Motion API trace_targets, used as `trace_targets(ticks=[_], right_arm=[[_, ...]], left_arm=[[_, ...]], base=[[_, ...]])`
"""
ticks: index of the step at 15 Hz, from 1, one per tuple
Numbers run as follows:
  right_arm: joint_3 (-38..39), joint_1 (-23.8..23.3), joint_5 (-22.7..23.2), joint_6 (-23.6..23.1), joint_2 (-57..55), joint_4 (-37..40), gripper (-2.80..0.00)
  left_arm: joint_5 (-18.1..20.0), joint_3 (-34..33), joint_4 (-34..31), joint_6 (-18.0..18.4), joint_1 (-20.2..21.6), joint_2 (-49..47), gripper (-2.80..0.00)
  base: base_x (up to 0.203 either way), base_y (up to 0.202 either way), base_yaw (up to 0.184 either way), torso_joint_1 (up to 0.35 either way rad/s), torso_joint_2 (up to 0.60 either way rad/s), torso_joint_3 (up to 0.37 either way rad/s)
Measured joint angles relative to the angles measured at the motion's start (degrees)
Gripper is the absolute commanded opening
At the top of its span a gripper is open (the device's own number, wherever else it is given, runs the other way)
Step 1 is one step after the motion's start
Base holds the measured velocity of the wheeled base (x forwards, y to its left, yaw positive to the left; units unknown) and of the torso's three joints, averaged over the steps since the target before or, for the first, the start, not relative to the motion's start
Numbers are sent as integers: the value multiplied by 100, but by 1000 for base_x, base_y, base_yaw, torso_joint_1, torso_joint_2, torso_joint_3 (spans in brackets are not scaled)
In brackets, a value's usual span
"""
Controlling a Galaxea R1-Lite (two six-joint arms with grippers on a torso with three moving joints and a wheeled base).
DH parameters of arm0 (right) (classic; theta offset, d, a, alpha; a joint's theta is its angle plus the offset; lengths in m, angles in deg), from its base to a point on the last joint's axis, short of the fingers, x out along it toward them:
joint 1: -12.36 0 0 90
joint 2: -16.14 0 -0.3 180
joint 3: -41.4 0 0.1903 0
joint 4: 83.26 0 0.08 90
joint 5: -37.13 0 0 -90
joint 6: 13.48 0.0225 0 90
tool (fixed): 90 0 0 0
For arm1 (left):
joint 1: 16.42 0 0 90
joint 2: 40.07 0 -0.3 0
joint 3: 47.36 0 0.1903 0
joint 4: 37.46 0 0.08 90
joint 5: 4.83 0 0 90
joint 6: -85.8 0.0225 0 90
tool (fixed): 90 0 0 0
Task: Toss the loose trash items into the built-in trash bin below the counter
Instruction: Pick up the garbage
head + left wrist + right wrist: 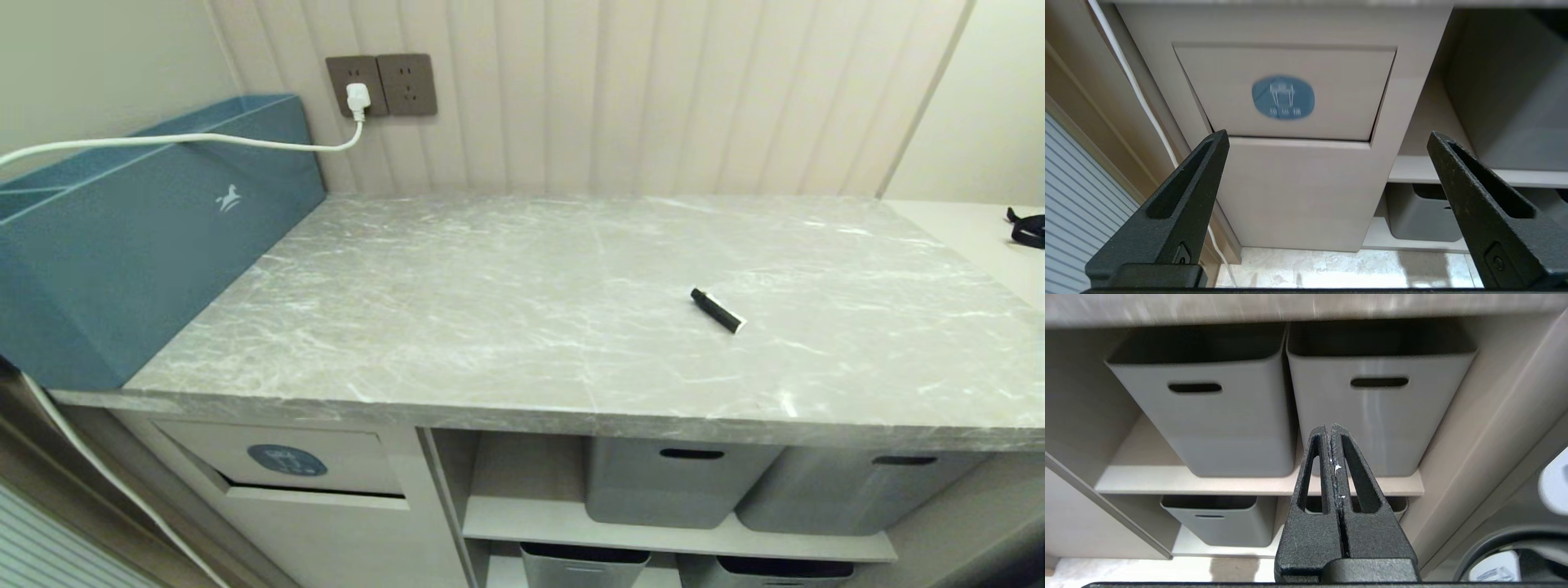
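One piece of loose trash is seen on the counter [571, 327]: a slim black wrapper [718, 310] with a white end, lying flat right of the counter's middle and somewhat nearer its front edge than the wall. Its long axis runs diagonally, the black end toward the back and left of the counter, the white end toward the front and right. No tan cardboard scrap is visible on the counter.

Both grippers are held below the counter's front edge, so the wrapper lies above and beyond them. The right gripper [1331, 430] is pointed at the grey plastic tubs [1380, 412] on the shelves under the counter's right part, directly beneath the stretch of counter where the wrapper lies; it is judged the nearer arm. Its fingers are pressed together with nothing between them.

The left gripper [1327, 139] is aimed at the built-in trash bin [1286, 94], the beige flap with the round blue sticker under the counter's left end. Its fingers are spread fully apart and nothing is held.

The flap is shown closed. The coming move is judged to require a gripper to be raised above the counter's level and brought across the wrapper's narrow width.
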Motion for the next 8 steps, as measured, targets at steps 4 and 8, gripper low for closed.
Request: trace_targets(ticks=[4,8], right_arm=[[0,0,2,13,0,-2,-280],[0,0,0,20,0,0,-280]], left_arm=[[33,0,-3,-11,0,0,0],[18,0,-5,-6,0,0,0]], base=[[0,0,0,162,-345,-187],[0,0,0,13,-31,-16]])
